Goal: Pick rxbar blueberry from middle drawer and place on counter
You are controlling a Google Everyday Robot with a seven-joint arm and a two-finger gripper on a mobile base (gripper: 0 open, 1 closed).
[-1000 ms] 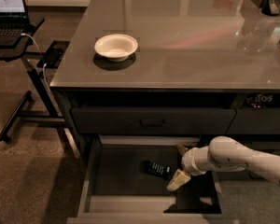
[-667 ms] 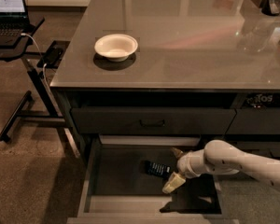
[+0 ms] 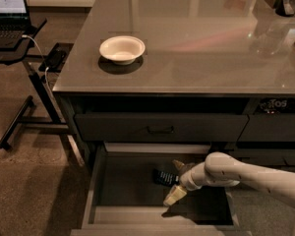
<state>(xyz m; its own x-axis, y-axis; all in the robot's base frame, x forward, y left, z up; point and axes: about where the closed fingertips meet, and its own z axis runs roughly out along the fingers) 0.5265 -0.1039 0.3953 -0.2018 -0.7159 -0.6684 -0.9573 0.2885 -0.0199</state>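
Observation:
The rxbar blueberry (image 3: 163, 176), a small dark bar with pale print, lies flat on the bottom of the open middle drawer (image 3: 123, 188), right of its centre. My gripper (image 3: 175, 182) reaches into the drawer from the right on a white arm. It is open, with one pale finger behind the bar's right end and the other finger (image 3: 171, 196) in front of it. The bar still rests on the drawer bottom. The counter (image 3: 196, 43) is the glossy grey-brown top above the drawers.
A white bowl (image 3: 122, 49) stands on the counter's left part. The closed upper drawer front with a black handle (image 3: 161, 130) is just above the open drawer. A black laptop stand with a laptop (image 3: 7, 6) is at the far left.
My gripper has moved left in the drawer, closer to the bar, and now straddles its right end. The bar has not moved.

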